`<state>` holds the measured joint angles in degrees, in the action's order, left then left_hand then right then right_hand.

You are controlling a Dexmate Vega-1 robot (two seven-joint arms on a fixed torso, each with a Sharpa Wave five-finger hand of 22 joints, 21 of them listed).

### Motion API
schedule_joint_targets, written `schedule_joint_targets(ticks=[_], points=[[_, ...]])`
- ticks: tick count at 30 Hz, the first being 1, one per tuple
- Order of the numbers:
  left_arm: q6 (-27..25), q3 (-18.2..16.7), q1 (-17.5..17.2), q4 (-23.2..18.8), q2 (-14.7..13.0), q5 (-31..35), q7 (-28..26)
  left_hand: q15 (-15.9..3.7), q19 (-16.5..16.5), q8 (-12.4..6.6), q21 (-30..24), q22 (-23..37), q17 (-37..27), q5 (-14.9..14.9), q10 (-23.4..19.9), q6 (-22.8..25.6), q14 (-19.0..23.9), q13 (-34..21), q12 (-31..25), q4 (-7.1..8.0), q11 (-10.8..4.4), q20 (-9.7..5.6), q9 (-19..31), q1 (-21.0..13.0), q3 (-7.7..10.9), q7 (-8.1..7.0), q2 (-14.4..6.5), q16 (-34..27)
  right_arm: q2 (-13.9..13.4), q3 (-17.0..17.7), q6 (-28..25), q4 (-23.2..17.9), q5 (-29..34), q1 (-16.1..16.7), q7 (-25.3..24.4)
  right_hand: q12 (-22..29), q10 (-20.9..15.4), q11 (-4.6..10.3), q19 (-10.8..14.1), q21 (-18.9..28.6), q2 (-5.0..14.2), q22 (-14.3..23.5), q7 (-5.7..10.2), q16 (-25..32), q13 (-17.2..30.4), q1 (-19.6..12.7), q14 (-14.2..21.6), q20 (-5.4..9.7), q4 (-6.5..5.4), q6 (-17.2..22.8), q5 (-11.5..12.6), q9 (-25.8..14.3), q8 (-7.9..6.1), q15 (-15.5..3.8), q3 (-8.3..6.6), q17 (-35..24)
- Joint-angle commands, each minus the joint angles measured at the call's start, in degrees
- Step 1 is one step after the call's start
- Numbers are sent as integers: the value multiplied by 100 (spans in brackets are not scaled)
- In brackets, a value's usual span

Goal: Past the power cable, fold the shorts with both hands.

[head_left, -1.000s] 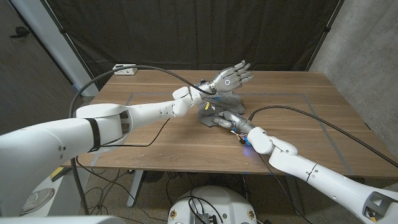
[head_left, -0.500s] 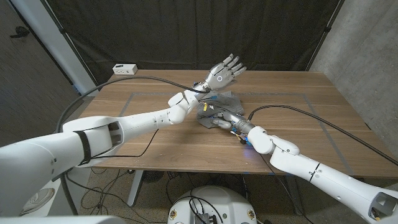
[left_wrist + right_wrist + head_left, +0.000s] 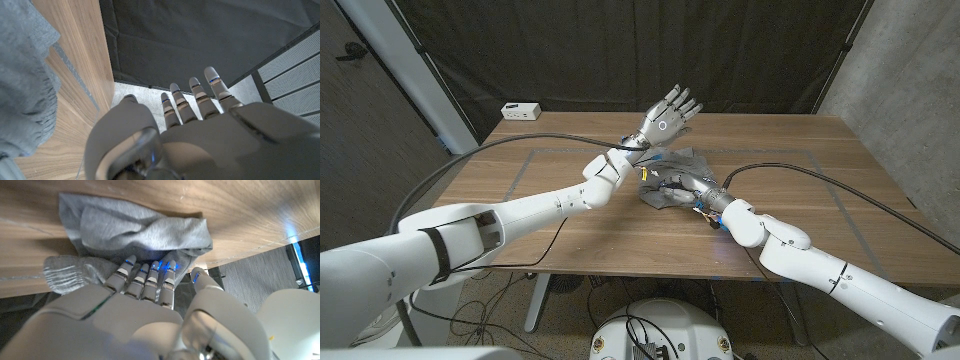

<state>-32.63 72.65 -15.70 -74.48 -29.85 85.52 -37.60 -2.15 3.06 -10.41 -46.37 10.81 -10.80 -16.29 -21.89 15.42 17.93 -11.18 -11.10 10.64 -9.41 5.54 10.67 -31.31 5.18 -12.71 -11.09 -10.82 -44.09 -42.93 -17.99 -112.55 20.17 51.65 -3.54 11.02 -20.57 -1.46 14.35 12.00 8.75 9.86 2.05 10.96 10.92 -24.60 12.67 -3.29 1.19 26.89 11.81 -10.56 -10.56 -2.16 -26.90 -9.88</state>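
Observation:
The grey shorts (image 3: 682,170) lie bunched up in the middle of the wooden table (image 3: 800,215). My left hand (image 3: 666,113) hangs in the air above their far edge, fingers spread and holding nothing. In the left wrist view that hand (image 3: 200,132) is open, with a fold of the shorts (image 3: 22,85) off to its side. My right hand (image 3: 682,189) reaches onto the near side of the shorts. In the right wrist view its outstretched fingers (image 3: 147,277) lie on the crumpled cloth (image 3: 135,222), with the thumb apart and no fabric pinched.
A thin black cable (image 3: 563,224) loops across the table's left front part. A white power strip (image 3: 520,109) sits at the far left corner. Faint tape lines (image 3: 535,153) mark a rectangle on the tabletop. A dark curtain hangs behind the table.
My left hand has lifted and swung to the left, from over the right side of the shorts to their far edge. My right hand has risen a little.

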Motion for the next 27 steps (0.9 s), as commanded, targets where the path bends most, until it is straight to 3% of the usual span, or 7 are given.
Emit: schedule_joint_targets(ticks=[1, 7, 15, 27], points=[[9, -443, -392, -537, -278, 340, 294, -520, -21, -62, 6, 10, -11, 14, -4, 63, -9, -17, -50, -5, -13, 30, 6, 56, 32, 12, 0, -23, -247, 247, -599, -770, 226, 344, 6, 14, -17, -12, 27, -31, -84, 3, 10, -15, 8, -21, 37, -19, 73, -21, -1, -14, -6, -31, -16, -13], [-7, -697, -614, -820, -407, 419, 393, -518, -23, -60, 15, 5, -6, 37, -3, 73, -4, -15, -53, -18, -21, 23, 4, 113, 46, 9, 10, -28, -401, 424, -1139, -1214, 314, 630, -68, 21, -33, -28, 68, -27, -113, 2, 1, 11, 7, -48, 131, -27, 138, -1, 2, -13, -20, -18, -25, -11], [-4, -1051, -921, -1123, -543, 397, 466, -528, -20, -65, 23, 1, -1, 60, -24, 99, 3, -14, -66, -32, -22, 24, 2, 167, 63, 9, 18, -33, -517, 633, -1478, -1550, 320, 923, -332, 31, -64, -29, 120, -18, -139, 2, -7, 16, 6, -56, 181, -41, 184, 30, 2, -12, -33, -2, -34, -12], [-41, -1733, -1546, -1802, -747, -137, 503, -508, -2, -50, 31, -5, 6, 91, -10, 83, 2, -12, -64, -50, -1, 23, 0, 234, 92, 7, 24, -34, -577, 1082, -1401, -1710, 164, 1314, -1015, 29, -66, -21, 137, -24, -146, 2, -8, 6, 6, -76, 194, -26, 234, 36, 5, -12, -35, -15, -54, -12]])
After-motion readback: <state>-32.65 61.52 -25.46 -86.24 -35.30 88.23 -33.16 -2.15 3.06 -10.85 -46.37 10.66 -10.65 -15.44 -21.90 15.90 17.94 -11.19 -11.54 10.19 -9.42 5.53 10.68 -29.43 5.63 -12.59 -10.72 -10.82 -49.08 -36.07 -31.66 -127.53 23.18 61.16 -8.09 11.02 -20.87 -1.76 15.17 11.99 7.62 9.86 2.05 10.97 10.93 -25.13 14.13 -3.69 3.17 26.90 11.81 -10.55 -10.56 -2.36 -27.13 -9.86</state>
